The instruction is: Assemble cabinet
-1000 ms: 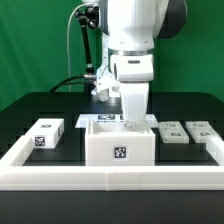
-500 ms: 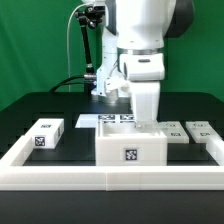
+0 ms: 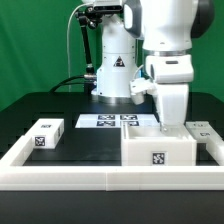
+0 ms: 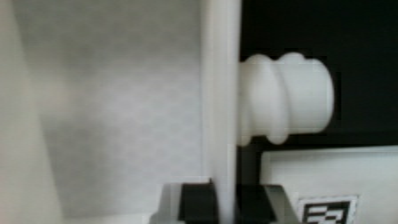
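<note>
White plastic, thin and smooth, is what the gripper (image 3: 172, 120) has to hang on to. In the wrist view one upright wall (image 4: 221, 90) of the cabinet body (image 3: 158, 150) runs between the two dark finger pads (image 4: 192, 205), so the gripper is clenched on that wall. The body stands upright on the desk (image 3: 95, 147) directly beneath the gripper. Its tagged face is turned toward the desk's white front rim (image 3: 60, 176) and looks close to touching it. A rounded white knob (image 4: 294, 92) shows just beside the clamped wall; I cannot tell what it belongs to.

The step in hand looks like repositioning the body by its wall. Doing it well calls for a firm pinch, a flat slide along the desk rather than any tipping, and a slow pace, since a thin smooth wall can slip or flex.

The small block (image 3: 205, 131) just beside the gripper, on the exterior view's right, is the one to watch, as the body should not shove it. The other small block (image 3: 45, 135) and the marker board (image 3: 115, 120) lie well apart from the gripper, toward the exterior view's left, out of the way.
</note>
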### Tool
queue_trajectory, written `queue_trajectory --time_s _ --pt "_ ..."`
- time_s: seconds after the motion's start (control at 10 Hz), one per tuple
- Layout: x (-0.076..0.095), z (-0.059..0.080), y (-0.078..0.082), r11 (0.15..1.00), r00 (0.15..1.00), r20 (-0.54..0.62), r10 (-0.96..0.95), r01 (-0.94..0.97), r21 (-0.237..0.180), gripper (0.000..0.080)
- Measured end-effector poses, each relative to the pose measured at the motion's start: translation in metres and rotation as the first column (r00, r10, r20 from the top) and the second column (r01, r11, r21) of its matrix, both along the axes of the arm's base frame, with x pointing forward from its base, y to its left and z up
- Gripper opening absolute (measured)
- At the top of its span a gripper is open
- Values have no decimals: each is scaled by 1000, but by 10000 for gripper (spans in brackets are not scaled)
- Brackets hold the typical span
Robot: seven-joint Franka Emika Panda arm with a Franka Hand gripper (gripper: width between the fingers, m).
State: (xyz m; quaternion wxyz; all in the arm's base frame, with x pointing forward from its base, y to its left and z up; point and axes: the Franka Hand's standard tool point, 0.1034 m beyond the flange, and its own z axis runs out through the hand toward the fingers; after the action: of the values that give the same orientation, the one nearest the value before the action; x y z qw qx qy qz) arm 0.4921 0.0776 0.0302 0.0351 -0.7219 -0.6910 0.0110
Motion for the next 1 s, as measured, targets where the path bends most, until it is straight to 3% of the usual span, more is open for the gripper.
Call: queue_trajectory --time_s 0.5,0.9,1.0 --pt "22 1 39 1000 1000 30 6 -7 13 37" --pt "25 1 39 1000 1000 16 12 -13 6 37" --pt "25 0 38 1000 1000 16 12 -12 6 140"
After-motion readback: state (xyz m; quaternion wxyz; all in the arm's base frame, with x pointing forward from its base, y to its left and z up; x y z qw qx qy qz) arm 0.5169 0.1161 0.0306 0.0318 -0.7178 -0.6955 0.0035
